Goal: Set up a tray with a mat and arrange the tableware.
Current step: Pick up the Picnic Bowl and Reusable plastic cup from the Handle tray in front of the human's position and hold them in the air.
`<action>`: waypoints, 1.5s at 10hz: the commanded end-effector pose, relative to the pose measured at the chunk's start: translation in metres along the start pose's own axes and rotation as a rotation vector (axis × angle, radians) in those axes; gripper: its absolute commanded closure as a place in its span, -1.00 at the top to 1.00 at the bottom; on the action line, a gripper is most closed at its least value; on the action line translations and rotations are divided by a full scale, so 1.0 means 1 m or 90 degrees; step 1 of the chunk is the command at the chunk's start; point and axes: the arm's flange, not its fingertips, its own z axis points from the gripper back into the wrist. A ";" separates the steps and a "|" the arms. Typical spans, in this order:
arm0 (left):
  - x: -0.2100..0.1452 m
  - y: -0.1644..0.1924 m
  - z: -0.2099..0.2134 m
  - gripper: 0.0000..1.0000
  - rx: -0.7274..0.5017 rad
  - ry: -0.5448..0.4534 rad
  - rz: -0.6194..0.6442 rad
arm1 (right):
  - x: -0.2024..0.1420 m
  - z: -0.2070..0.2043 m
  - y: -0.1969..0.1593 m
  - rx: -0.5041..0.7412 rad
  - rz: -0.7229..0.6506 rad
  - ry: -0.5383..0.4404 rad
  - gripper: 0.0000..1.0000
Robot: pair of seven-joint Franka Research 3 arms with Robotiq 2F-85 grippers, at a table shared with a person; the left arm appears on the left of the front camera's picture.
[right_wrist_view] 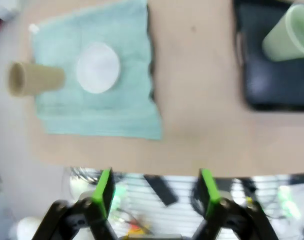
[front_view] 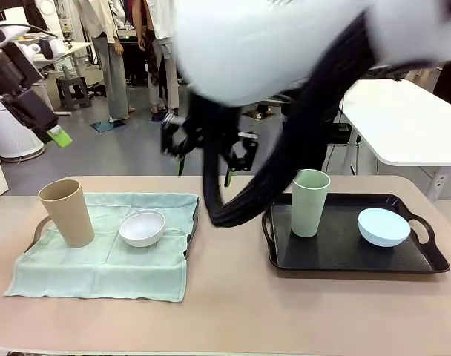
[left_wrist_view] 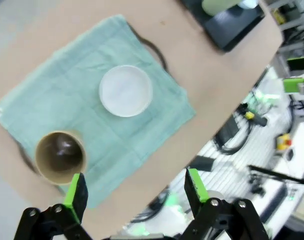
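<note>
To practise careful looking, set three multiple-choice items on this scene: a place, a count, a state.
1. The small round white bowl sits: A on the pale green cloth mat; B in the black tray; C on bare table.
2. Tall tapered plastic cups: A one; B two; C three.
3. The left claw is: A shut on a cup; B open, empty; C shut on a bowl.
Key: 1A, cloth lies under it; 2B, a tan cup and a pale green cup; 3B, green pads apart, nothing between.
</note>
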 end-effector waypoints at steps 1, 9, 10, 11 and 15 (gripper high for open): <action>0.010 -0.006 -0.006 1.00 -0.064 -0.006 0.092 | -0.025 0.010 -0.125 0.159 -0.116 -0.038 0.71; 0.008 -0.006 -0.038 1.00 -0.105 0.045 0.124 | 0.046 0.084 -0.196 0.284 -0.272 0.012 0.71; 0.004 -0.006 -0.043 1.00 -0.108 0.048 0.116 | 0.063 0.112 -0.206 0.271 -0.296 0.027 0.71; 0.000 -0.007 -0.046 1.00 -0.118 0.051 0.108 | 0.077 0.136 -0.215 0.234 -0.296 0.035 0.71; -0.011 -0.005 -0.032 1.00 -0.148 0.013 0.064 | 0.075 0.155 -0.314 0.143 -0.104 0.069 0.71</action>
